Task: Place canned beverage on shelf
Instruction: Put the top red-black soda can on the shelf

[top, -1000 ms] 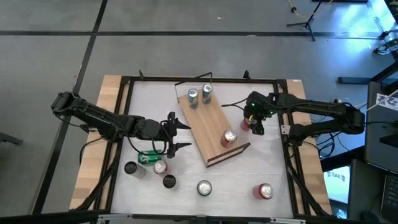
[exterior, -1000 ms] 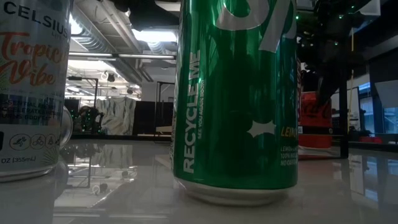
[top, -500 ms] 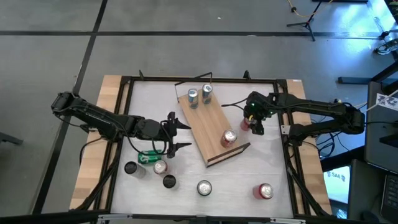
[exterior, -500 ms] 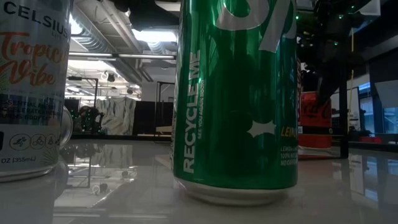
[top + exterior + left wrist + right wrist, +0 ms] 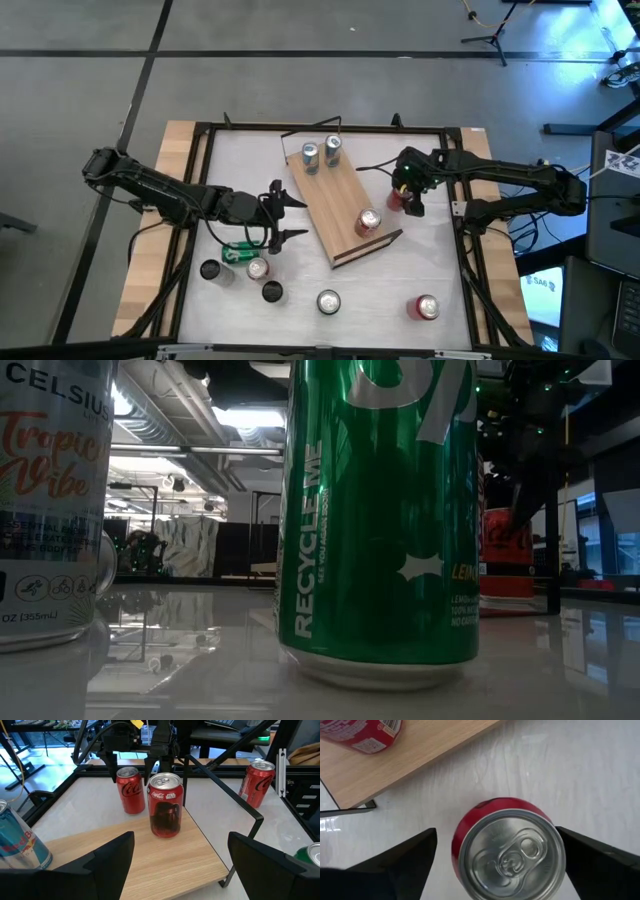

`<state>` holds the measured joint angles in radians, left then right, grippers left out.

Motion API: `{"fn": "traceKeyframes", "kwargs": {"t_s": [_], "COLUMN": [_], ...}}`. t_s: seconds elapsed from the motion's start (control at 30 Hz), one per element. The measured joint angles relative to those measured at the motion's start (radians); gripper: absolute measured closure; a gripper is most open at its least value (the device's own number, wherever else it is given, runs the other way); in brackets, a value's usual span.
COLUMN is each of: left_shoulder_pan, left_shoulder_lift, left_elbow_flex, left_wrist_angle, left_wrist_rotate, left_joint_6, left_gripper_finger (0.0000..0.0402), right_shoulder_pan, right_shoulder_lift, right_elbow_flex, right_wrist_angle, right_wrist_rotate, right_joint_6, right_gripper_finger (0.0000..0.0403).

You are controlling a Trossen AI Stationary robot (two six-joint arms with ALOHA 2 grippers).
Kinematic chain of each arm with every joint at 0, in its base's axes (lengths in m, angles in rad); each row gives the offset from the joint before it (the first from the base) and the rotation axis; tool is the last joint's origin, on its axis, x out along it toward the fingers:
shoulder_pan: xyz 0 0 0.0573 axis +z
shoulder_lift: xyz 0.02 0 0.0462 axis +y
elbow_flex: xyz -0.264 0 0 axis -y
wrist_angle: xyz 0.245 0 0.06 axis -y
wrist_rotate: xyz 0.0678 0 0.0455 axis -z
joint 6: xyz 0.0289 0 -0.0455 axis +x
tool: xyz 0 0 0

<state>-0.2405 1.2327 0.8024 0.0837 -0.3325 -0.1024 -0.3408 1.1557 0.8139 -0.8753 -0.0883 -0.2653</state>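
Note:
The shelf (image 5: 335, 200), a light-wood board, lies slanted on the table's middle. A red cola can (image 5: 368, 221) stands on its near end, also seen in the left wrist view (image 5: 166, 805). Two silver-blue cans (image 5: 320, 152) stand at its far, wire-frame end. My right gripper (image 5: 408, 200) is open over a second red can (image 5: 512, 852) that stands upright on the table just right of the shelf. Its fingers stand on either side of the can's top. My left gripper (image 5: 298, 218) is open and empty at the shelf's left edge, pointing at the can on the shelf.
A green can (image 5: 240, 252) lies near my left gripper. Several more cans stand along the near side, among them one at front centre (image 5: 328, 301) and a red one at front right (image 5: 425, 307). The low view shows a green can (image 5: 385, 520) close up. A black frame (image 5: 200, 135) rims the table.

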Motion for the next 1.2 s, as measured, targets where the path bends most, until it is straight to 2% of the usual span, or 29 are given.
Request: {"fn": "traceKeyframes", "kwargs": {"t_s": [0.3, 0.6, 0.97, 1.2], "left_shoulder_pan": [0.0, 0.0, 0.0, 0.0], "left_shoulder_lift": [0.0, 0.0, 0.0, 0.0], "left_elbow_flex": [0.0, 0.0, 0.0, 0.0], "left_wrist_angle": [0.0, 0.0, 0.0, 0.0], "left_wrist_rotate": [0.0, 0.0, 0.0, 0.0], "left_joint_6": [0.0, 0.0, 0.0, 0.0], "left_gripper_finger": [0.009, 0.009, 0.009, 0.009], "right_shoulder_pan": [0.0, 0.0, 0.0, 0.0], "right_shoulder_lift": [0.0, -0.001, -0.001, 0.0], "right_elbow_flex": [0.02, 0.093, 0.103, 0.103], "right_wrist_angle": [-0.019, -0.056, -0.074, -0.076], "right_wrist_rotate": [0.009, 0.009, 0.01, 0.094], "right_joint_6": [0.005, 0.119, 0.448, 0.503], "right_gripper_finger": [0.0035, 0.0036, 0.0036, 0.0035]}}
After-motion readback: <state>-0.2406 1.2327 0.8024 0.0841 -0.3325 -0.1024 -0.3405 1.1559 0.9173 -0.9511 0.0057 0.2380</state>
